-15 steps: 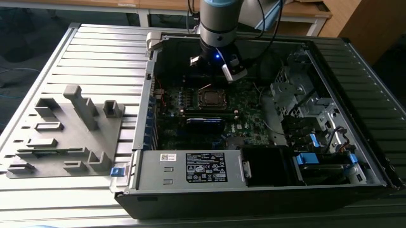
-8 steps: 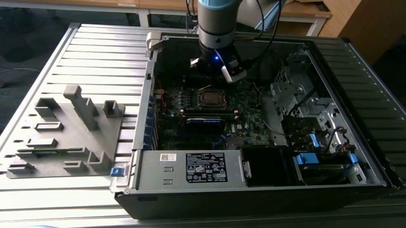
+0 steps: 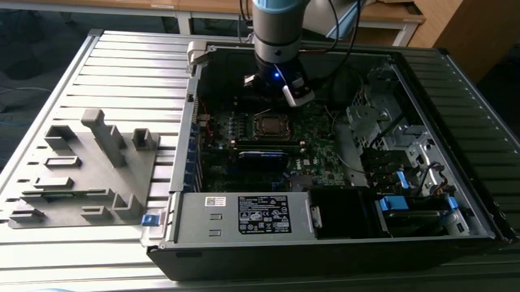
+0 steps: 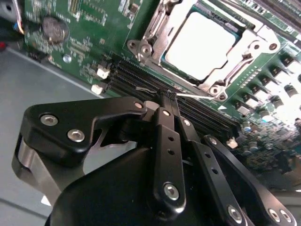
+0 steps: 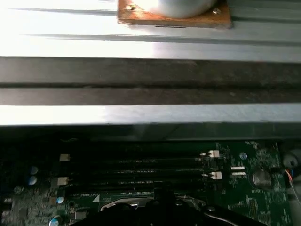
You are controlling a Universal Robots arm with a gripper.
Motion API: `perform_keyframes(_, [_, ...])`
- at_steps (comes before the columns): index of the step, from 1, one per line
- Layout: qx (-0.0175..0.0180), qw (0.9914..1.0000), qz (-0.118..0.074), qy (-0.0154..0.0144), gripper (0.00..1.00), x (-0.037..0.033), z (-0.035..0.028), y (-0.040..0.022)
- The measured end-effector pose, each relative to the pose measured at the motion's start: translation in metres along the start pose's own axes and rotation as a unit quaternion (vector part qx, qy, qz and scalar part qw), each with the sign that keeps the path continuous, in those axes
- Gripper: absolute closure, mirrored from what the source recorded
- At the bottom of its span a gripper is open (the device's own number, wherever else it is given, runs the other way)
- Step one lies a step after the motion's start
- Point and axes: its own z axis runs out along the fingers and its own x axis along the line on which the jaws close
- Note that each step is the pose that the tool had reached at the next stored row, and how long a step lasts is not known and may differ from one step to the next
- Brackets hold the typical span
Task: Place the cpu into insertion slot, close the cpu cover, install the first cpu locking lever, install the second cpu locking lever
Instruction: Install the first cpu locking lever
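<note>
In the second wrist view the cpu [image 4: 200, 44] lies flat in its socket, its pale metal top showing through the silvery cpu cover [image 4: 256, 47], which is down around it. My gripper [image 4: 169, 94] is shut, fingertips together just beside the socket over the black memory slots [image 4: 207, 115]. A thin metal lever rod [image 4: 195, 96] runs across right at the tips; whether they touch it I cannot tell. In the exterior view the gripper [image 3: 274, 102] hangs at the far edge of the socket with the cpu [image 3: 268, 125].
The open computer case [image 3: 243, 219] lies on a ribbed grey table, with its power supply [image 3: 260, 214] at the front and drive bays [image 3: 390, 140] on the exterior view's right. A grey fixture plate [image 3: 81, 170] sits on the left. The case wall [image 5: 150, 115] stands beyond the memory slots [image 5: 141, 162].
</note>
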Motion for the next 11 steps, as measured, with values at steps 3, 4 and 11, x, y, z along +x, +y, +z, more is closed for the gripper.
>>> perform_keyframes(3, [0.0028, 0.99964, 0.026, -0.0069, 0.89, 0.0002, 0.0014, -0.0004])
perform_keyframes(4, [0.0038, 0.99938, 0.034, -0.0090, 0.89, 0.0003, 0.0015, -0.0004])
perform_keyframes(11, [0.0060, 0.99825, 0.057, -0.0153, 0.89, 0.0096, 0.0013, -0.0006])
